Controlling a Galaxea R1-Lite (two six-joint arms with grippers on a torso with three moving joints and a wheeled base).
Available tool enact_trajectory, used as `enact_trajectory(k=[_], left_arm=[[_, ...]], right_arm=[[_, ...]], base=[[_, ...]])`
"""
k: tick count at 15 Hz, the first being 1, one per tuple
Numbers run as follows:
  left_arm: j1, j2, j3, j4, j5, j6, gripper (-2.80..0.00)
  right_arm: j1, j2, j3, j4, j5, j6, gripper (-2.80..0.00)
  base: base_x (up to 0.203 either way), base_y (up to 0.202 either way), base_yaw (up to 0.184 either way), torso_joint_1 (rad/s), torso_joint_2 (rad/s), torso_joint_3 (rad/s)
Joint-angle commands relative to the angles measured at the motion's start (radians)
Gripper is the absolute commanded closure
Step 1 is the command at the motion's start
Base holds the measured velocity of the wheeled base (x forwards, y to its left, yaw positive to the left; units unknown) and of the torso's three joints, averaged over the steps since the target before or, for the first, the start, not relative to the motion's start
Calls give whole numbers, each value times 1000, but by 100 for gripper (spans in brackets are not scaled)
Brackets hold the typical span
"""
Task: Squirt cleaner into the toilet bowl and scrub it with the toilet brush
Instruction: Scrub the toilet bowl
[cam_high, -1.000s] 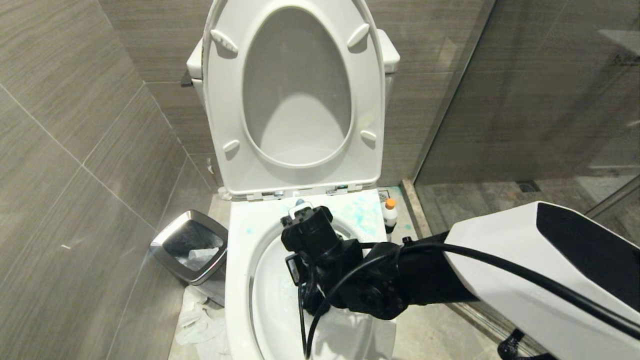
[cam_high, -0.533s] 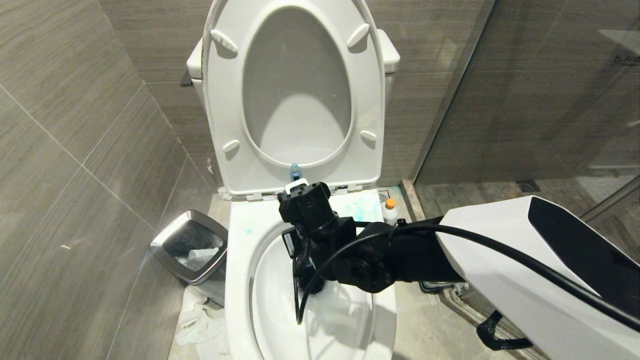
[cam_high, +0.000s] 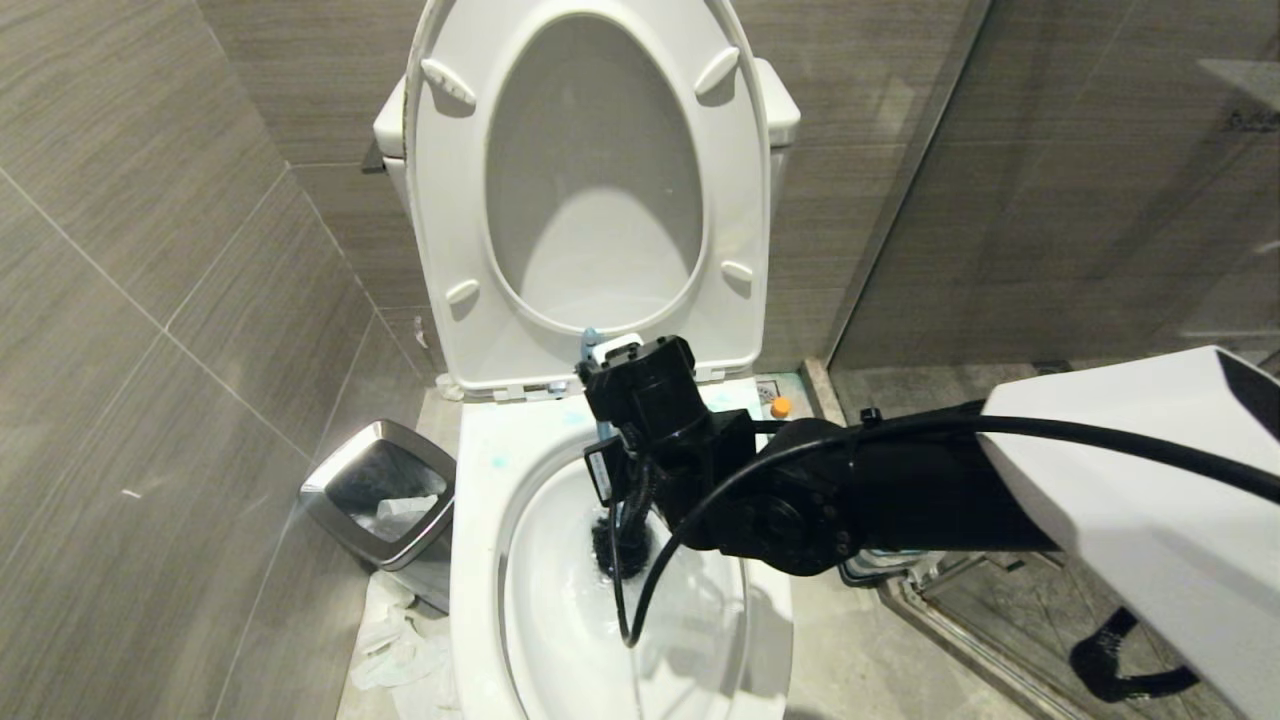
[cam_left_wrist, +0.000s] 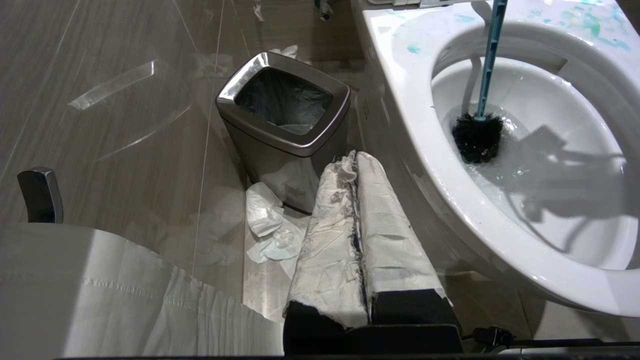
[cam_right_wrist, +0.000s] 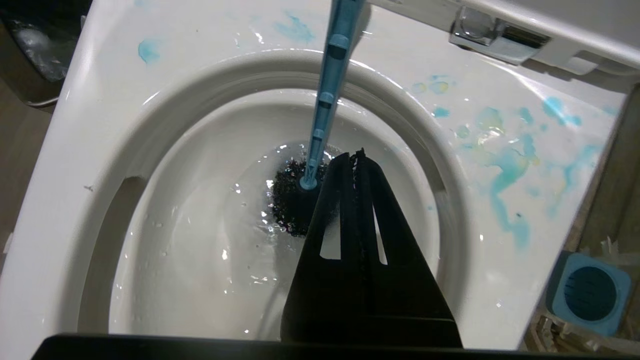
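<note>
Black-bristled toilet brush (cam_right_wrist: 320, 105), blue-grey handle, head submerged

Brush (cam_high: 622, 540) — in the head view the right arm (cam_high: 800, 500) hides most of the handle. Cleaner (cam_high: 781, 407) — only its orange cap shows behind that arm. Bowl (cam_high: 480, 560) — near end cut off by the frame's edge.

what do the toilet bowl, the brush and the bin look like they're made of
Toilet bowl: glossy white ceramic, judging by its sharp wet highlights.
Toilet brush: slim blue-grey handle, probably matte plastic; its black head looks like stiff bristles.
Waste bin: brushed steel, it seems, with a mirror-bright square rim.
</note>
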Motion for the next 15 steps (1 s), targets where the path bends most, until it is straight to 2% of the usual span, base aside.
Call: enact_trajectory(k=[1,6,9,11,13,15], left_arm=[[0,1,0,0,0,0,0],[0,1,0,0,0,0,0],[0,1,0,0,0,0,0],[0,1,0,0,0,0,0],[0,1,0,0,0,0,0],[0,1,0,0,0,0,0]], right_arm=[[2,-124,111,-4,6,20,0],[41,-296,283,-7,39,137,0],[39,-290,284,-10,31,192,0],[32,-253,271,-24,32,193,0],[16,-211,262,-77,12,149,0],[-16,-179,262,-120,12,142,0]], base=[[0,0,0,0,0,0],[0,0,0,0,0,0],[0,0,0,0,0,0],[0,0,0,0,0,0],[0,0,0,0,0,0],[0,0,0,0,0,0]])
